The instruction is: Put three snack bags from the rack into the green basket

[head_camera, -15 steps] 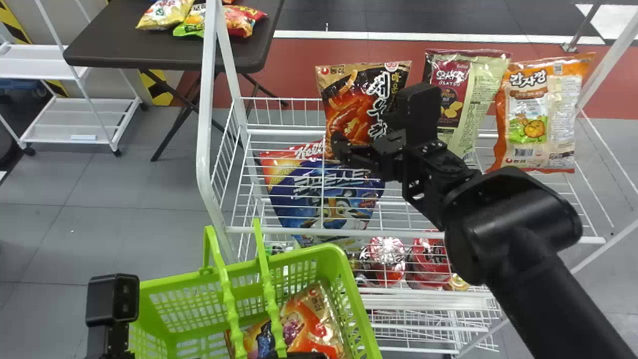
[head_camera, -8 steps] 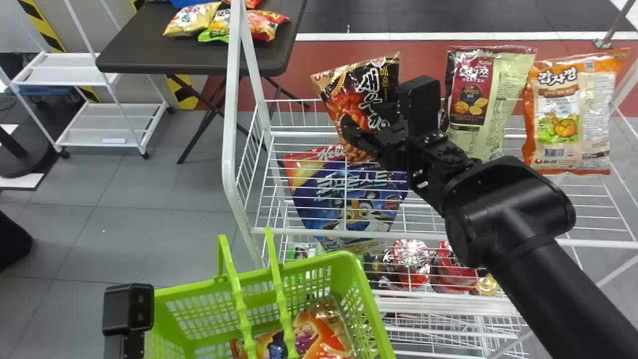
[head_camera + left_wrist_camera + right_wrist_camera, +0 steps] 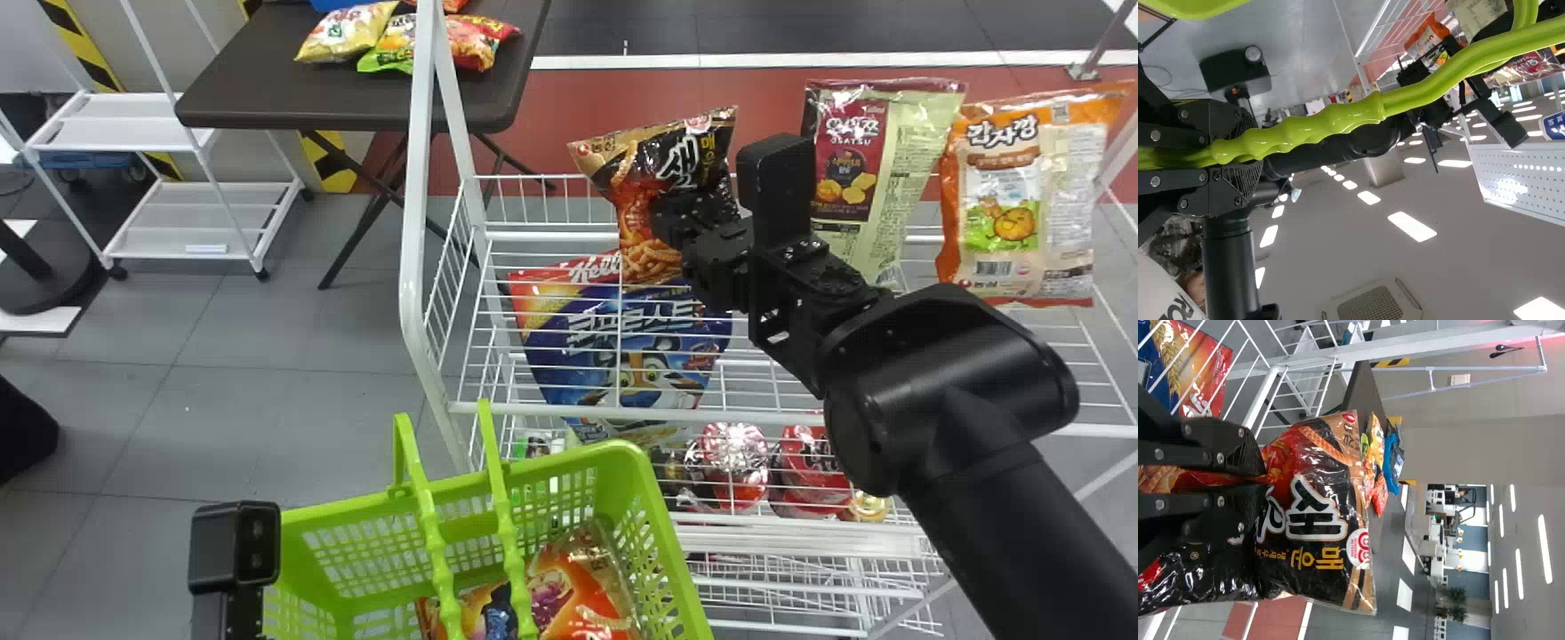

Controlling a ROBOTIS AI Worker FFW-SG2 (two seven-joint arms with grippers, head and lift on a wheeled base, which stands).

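The white rack (image 3: 412,267) stands beyond the green basket (image 3: 622,452), which holds an orange bag (image 3: 582,591). The left gripper (image 3: 1248,156) clasps the basket's handle (image 3: 1318,127); the right gripper (image 3: 1262,480) pinches a black snack bag (image 3: 1315,513) at the rack. Likely the second pick; next, carry it clear, over the basket.

In the head view, we see a creased black-and-orange snack bag (image 3: 680,160) tilted at upper centre, maroon-and-cream (image 3: 853,160) and orange-and-white bags (image 3: 1009,204) upright at upper right in the white rack (image 3: 551,410), and a red-orange bag (image 3: 569,587) lying in the green basket (image 3: 622,448), bottom centre.
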